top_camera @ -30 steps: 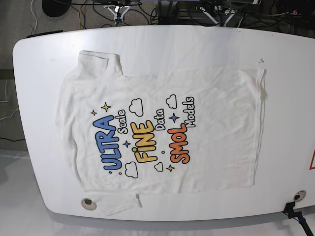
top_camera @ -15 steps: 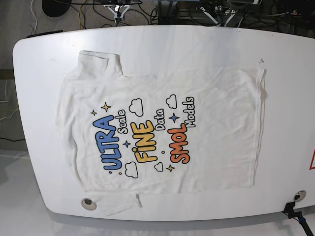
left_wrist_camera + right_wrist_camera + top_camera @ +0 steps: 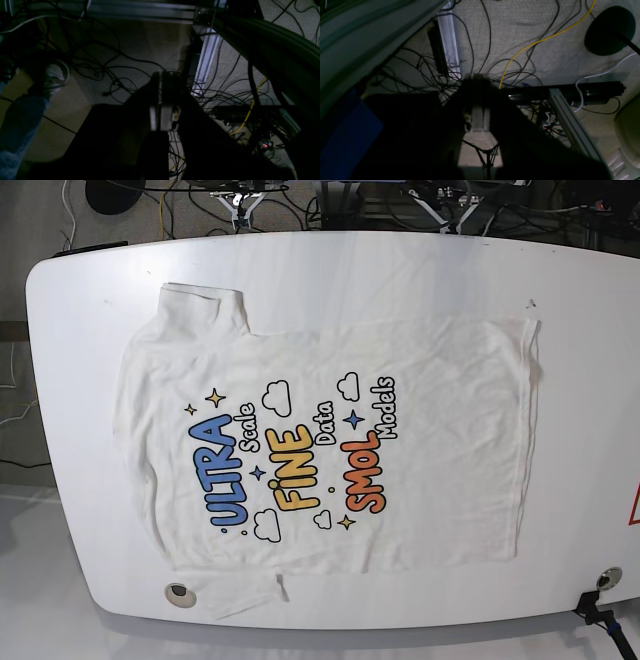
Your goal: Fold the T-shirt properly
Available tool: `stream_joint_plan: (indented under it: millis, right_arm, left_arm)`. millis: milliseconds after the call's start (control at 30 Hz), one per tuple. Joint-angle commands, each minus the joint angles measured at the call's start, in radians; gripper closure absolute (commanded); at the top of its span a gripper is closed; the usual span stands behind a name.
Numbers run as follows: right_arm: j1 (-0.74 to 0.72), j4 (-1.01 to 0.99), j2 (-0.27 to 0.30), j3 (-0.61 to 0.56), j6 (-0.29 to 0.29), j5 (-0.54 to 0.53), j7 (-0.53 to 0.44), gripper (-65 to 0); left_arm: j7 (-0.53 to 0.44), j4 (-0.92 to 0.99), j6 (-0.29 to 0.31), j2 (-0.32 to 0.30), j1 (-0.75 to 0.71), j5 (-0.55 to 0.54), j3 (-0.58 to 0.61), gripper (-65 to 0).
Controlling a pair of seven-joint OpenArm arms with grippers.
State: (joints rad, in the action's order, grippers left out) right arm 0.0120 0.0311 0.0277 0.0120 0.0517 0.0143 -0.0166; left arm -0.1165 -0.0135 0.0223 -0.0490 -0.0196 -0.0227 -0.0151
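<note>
The white T-shirt (image 3: pixel 320 445) lies spread flat, print side up, across the white table (image 3: pixel 420 270) in the base view. Its collar end points left and its hem runs down the right. One sleeve (image 3: pixel 200 308) sticks out at the top left, the other (image 3: pixel 235 595) hangs at the near edge. Both grippers' tips show at the top edge of the base view. In the left wrist view my left gripper (image 3: pixel 161 100) is shut with nothing between its fingers, hanging over the floor. The right wrist view shows my right gripper (image 3: pixel 477 100) shut and empty too, likewise over the floor.
Tangled cables (image 3: pixel 110 82) and a yellow cable (image 3: pixel 532 42) cover the carpet below both grippers. Aluminium frame rails (image 3: pixel 448 37) stand nearby. A person's shoe (image 3: pixel 53 77) and jeans leg show at the left. A round insert (image 3: pixel 180 593) sits in the table's near left edge.
</note>
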Motion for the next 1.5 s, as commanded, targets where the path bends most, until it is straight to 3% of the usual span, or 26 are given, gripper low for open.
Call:
stream_joint_plan:
  millis: [0,267,467,500,633,733,867,1000,1233,1467]
  right_arm:
    - [0.002,-0.002,0.003,0.002,-0.001,-0.001,0.001,0.0]
    - [0.034,0.013,0.011,0.001,0.005,-0.01,-0.005,0.0]
    - [0.123,0.093,0.037,-0.004,0.005,-0.027,-0.02,0.0]
    - [0.111,0.088,0.04,0.003,0.012,-0.017,-0.03,0.0]
    - [0.109,0.105,0.041,-0.002,0.008,-0.016,-0.025,-10.6]
    - [0.111,0.103,0.042,-0.001,0.007,-0.012,-0.025,-13.0]
    - [0.11,0.1,0.039,-0.001,0.009,-0.02,-0.027,-11.3]
    - [0.116,0.109,0.041,0.004,0.015,-0.014,-0.03,-6.0]
    - [0.244,0.215,0.088,-0.049,0.03,-0.014,-0.04,-0.8]
    - [0.452,0.511,0.115,-0.045,0.025,-0.024,-0.049,0.0]
  left_arm:
    - [0.005,0.002,-0.003,-0.009,-0.003,0.002,0.001,0.0]
    - [-0.016,-0.021,-0.004,-0.054,-0.056,0.004,0.007,0.0]
    - [-0.004,-0.158,0.001,-0.108,-0.18,-0.014,0.005,0.0]
    - [-0.048,-0.133,-0.003,-0.111,-0.175,-0.018,0.003,0.0]
    - [-0.042,-0.132,-0.006,-0.113,-0.166,-0.028,0.005,-3.8]
    - [-0.013,-0.123,-0.005,-0.114,-0.164,-0.025,0.004,-7.4]
    - [0.001,-0.114,-0.005,-0.113,-0.163,-0.024,0.004,-7.2]
    - [0.002,-0.141,0.004,-0.113,-0.207,-0.025,0.004,-1.4]
    - [0.012,-0.359,0.017,-0.137,-0.452,-0.051,-0.012,-0.9]
    - [0.036,-0.63,0.049,-0.182,-0.677,-0.052,-0.001,0.0]
